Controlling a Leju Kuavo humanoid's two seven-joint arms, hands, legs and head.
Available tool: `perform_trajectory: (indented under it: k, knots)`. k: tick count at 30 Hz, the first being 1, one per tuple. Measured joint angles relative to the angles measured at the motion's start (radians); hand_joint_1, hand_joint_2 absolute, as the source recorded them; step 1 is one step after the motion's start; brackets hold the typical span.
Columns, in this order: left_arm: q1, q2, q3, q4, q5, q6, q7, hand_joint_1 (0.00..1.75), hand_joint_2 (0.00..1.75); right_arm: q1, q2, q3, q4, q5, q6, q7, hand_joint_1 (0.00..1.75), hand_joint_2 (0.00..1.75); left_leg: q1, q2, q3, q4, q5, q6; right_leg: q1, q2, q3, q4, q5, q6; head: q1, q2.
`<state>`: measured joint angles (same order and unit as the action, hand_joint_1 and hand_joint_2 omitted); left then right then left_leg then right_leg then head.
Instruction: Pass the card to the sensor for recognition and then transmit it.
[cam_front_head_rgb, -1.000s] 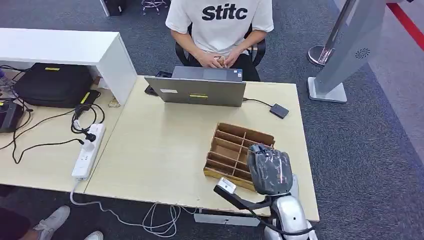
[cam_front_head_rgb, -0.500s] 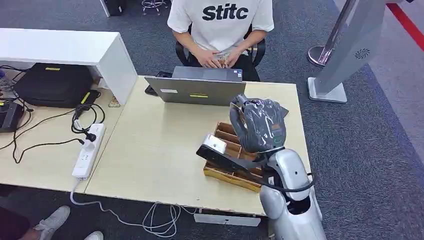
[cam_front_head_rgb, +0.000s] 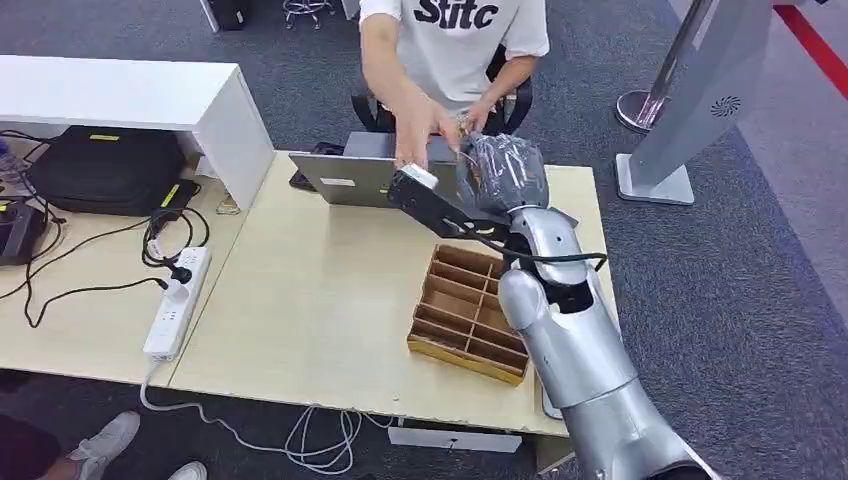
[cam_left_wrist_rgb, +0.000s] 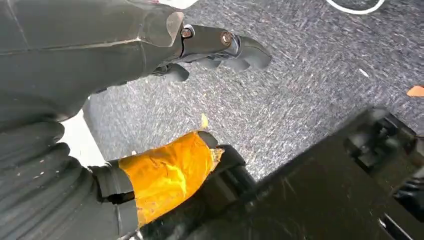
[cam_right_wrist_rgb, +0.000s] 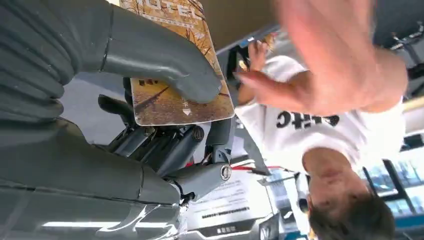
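Nearest, the left hand (cam_left_wrist_rgb: 220, 47) hangs low over grey carpet, its fingers open and nearly straight with nothing in them. On the pale table (cam_front_head_rgb: 300, 300), toward its near right side, sits a brown divided tray (cam_front_head_rgb: 470, 310). The silver right arm rises over it to the far edge of the table, where the right hand (cam_front_head_rgb: 500, 175) holds the card (cam_right_wrist_rgb: 172, 97) up above the laptop (cam_front_head_rgb: 400, 180). In the right wrist view the thick thumb presses the card flat against the darker fingers behind it, so the hand is clamped on the card with roughly half of it standing free.

The card looks thin, stiff and light, glossy enough to slide if the pinch loosens, and I'd judge it flexes rather than breaks. The free end is the place for another grip.

A small black box (cam_front_head_rgb: 557, 221) on a cable, probably the sensor, lies on the table's far right, partly behind the arm. Beyond the laptop a seated person reaches a hand (cam_front_head_rgb: 418, 125) toward the card, close to it; whether it touches I cannot tell. Open room lies left of the tray; the space between the laptop lid, the person's arm and the table's right edge looks tight.
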<state>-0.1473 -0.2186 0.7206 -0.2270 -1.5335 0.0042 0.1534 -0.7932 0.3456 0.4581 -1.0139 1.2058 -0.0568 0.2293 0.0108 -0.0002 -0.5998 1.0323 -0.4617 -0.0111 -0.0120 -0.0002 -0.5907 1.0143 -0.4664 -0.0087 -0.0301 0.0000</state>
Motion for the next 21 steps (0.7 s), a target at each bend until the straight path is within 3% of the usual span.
perform_trajectory:
  k: [6,11,12,13,18,21]
  knots:
    - [0.0,0.0,-0.032,0.0,0.0,-0.009,0.005,0.0,1.75,-0.013,0.003,-0.013,0.067,0.085,-0.019,0.012,1.73,1.75,0.0,0.0,0.0,0.0,0.0,0.0,0.0,0.0,0.0,0.0,0.0,0.0,0.0,0.0]
    - [0.0,0.0,-0.046,0.0,0.0,-0.01,0.005,0.0,1.75,-0.014,0.003,-0.033,0.083,0.015,-0.033,-0.009,1.75,1.75,0.0,0.0,0.0,0.0,0.0,0.0,0.0,0.0,0.0,0.0,0.0,0.0,0.0,0.0]
    - [0.0,0.0,-0.048,0.0,0.0,-0.01,0.005,0.0,1.75,-0.014,0.003,-0.037,0.085,0.008,-0.033,-0.011,0.51,1.75,0.0,0.0,0.0,0.0,0.0,0.0,0.0,0.0,0.0,0.0,0.0,0.0,0.0,0.0]
    - [0.0,0.0,-0.049,0.0,0.0,-0.01,0.005,0.0,1.75,-0.014,0.003,-0.041,0.085,0.004,-0.033,-0.012,0.0,1.75,0.0,0.0,0.0,0.0,0.0,0.0,0.0,0.0,0.0,0.0,0.0,0.0,0.0,0.0]
    - [0.0,0.0,-0.054,0.0,0.0,-0.011,0.006,0.0,1.75,-0.013,0.003,-0.074,0.086,-0.09,-0.074,-0.047,0.0,1.75,0.0,0.0,0.0,0.0,0.0,0.0,0.0,0.0,0.0,0.0,0.0,0.0,0.0,0.0]
    - [0.0,0.0,-0.057,0.0,0.0,-0.011,0.024,0.0,1.75,0.002,0.003,-0.133,0.074,-0.172,-0.101,-0.124,0.0,1.75,0.0,0.0,0.0,0.0,0.0,0.0,0.0,0.0,0.0,0.0,0.0,0.0,0.0,0.0]
